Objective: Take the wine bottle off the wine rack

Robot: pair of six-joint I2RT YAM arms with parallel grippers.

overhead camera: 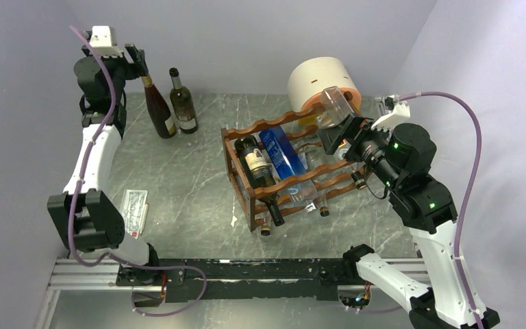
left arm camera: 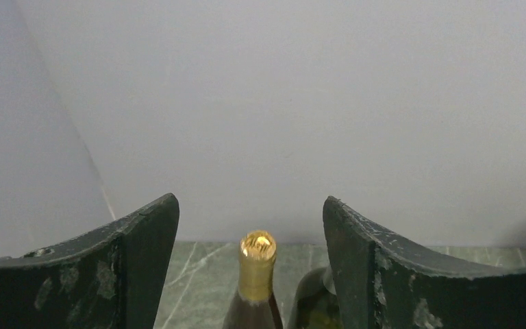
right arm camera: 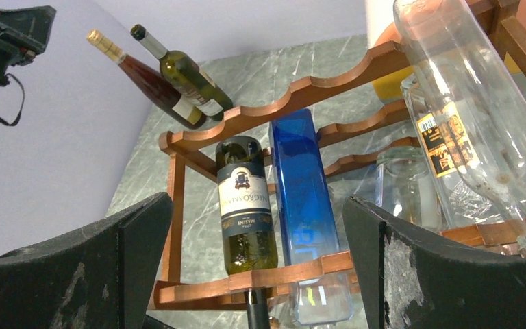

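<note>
The right hand [right arm camera: 257,200], spread wide, faces the wine rack [right arm camera: 294,92] at mid-bench. The dark wine bottle [right arm camera: 245,205] lies across its upper rails, neck cut off below. Farther back, the left hand [left arm camera: 250,199], also wide, hangs over a gold-capped bottle [left arm camera: 257,274].
</note>
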